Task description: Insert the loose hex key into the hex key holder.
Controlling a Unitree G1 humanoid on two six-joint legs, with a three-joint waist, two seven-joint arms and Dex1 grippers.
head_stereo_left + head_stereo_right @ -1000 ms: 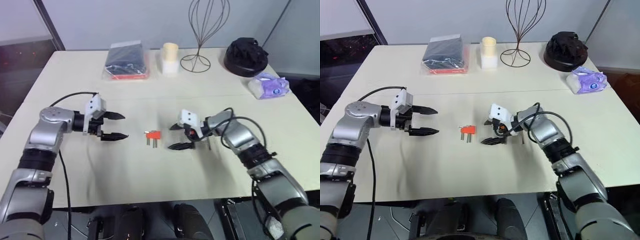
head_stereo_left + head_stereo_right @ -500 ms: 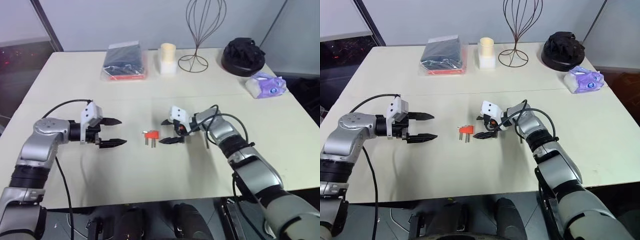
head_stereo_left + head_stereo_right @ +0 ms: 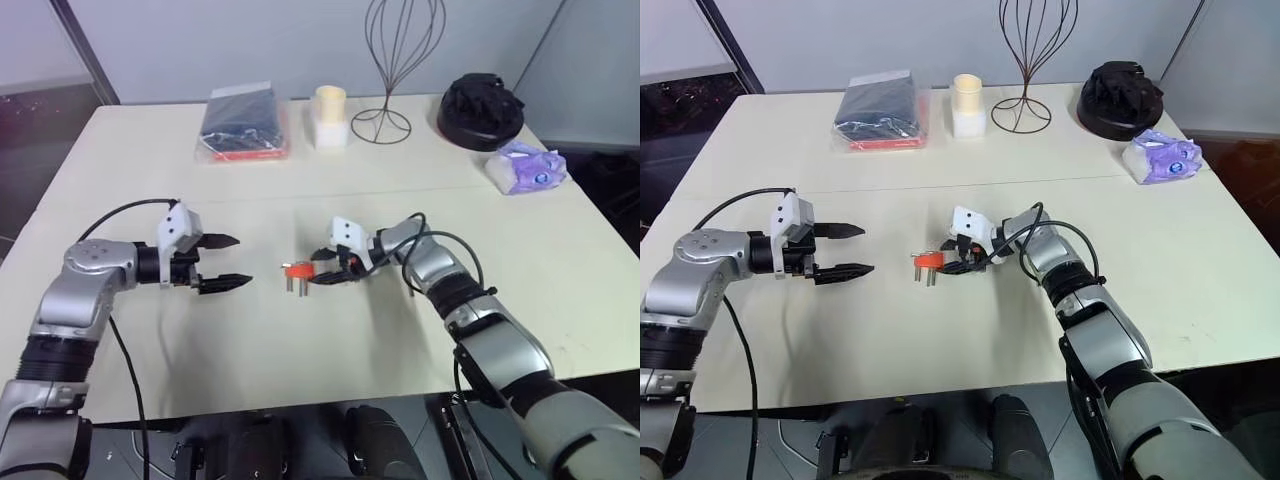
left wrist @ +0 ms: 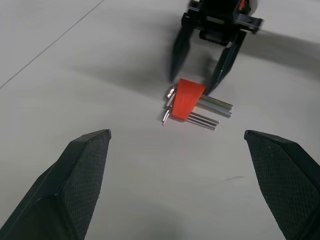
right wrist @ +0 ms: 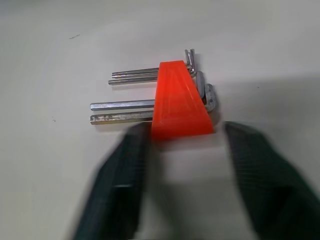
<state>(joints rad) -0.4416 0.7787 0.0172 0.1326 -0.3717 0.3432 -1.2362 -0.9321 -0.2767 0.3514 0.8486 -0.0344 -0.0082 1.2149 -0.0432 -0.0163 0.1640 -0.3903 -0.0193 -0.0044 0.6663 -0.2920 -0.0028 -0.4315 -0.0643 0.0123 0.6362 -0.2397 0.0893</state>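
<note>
text: none legible — labels: none legible — numbers: none — signs: none

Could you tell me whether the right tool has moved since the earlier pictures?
Yes. The right tool has moved leftward, up to the hex key holder, which lies where it lay.

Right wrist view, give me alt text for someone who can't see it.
A red wedge-shaped hex key holder lies on a pale table, four grey metal keys sticking out of one side. The right gripper reaches toward its wide end, one black finger on either side, not yet gripping it.
</note>
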